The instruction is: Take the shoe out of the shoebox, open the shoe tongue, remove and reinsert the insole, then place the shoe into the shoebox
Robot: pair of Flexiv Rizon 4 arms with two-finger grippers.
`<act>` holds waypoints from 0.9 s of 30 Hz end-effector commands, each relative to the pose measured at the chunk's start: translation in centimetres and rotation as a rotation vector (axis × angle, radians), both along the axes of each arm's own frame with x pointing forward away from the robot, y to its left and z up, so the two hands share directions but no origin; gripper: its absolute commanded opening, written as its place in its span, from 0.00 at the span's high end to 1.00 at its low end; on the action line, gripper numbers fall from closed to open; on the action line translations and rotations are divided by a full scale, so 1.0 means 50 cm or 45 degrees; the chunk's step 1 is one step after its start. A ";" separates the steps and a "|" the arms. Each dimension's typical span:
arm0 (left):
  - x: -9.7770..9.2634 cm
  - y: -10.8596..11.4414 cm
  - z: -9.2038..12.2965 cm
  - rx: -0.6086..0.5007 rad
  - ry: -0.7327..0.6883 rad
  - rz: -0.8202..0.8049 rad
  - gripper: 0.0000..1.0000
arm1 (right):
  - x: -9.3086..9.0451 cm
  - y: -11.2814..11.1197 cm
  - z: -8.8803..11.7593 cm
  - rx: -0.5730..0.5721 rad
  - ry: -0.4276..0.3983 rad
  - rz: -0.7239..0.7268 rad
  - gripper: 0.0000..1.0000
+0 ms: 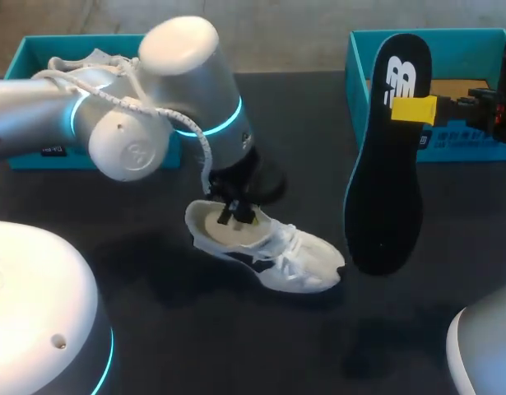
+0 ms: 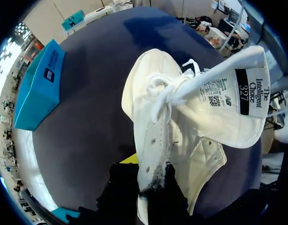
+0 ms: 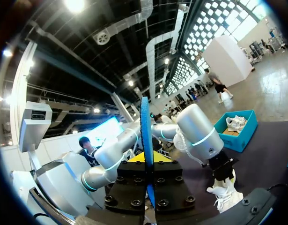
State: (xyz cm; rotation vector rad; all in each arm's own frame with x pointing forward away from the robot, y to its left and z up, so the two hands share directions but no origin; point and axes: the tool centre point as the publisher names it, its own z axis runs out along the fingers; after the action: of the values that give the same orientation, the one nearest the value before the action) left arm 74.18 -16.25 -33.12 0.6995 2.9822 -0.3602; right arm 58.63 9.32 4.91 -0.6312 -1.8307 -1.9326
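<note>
The right tool [image 1: 413, 109] at two o'clock clamped the light, bendy insole [image 1: 384, 197] near its heel; the left tool [image 1: 236, 218] pinched the soft shoe [image 1: 290, 255] by its collar.

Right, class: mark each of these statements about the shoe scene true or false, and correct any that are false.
1. The insole sits inside the shoe. False: the right gripper holds it hanging in the air, clear of the shoe.
2. The white shoe lies on the table, outside both boxes. True.
3. The left gripper is at the shoe's toe. False: it is at the opening near the heel end, shut on the shoe's side.
4. The left-hand shoebox holds a second white shoe. True.
</note>
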 end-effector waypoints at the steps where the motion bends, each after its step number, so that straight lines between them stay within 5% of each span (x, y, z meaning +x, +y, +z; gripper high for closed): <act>1: -0.013 0.034 0.035 -0.017 -0.043 -0.165 1.00 | -0.016 -0.003 -0.007 0.005 0.002 -0.019 1.00; 27: -0.053 0.014 0.068 0.171 -0.203 -1.071 1.00 | -0.016 -0.003 -0.007 0.005 0.002 -0.019 1.00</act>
State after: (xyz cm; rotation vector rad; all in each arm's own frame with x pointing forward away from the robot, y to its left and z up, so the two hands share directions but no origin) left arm 71.77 -14.79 -29.70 1.8536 2.4278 -0.1404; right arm 58.63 9.32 4.91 -0.6312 -1.8307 -1.9326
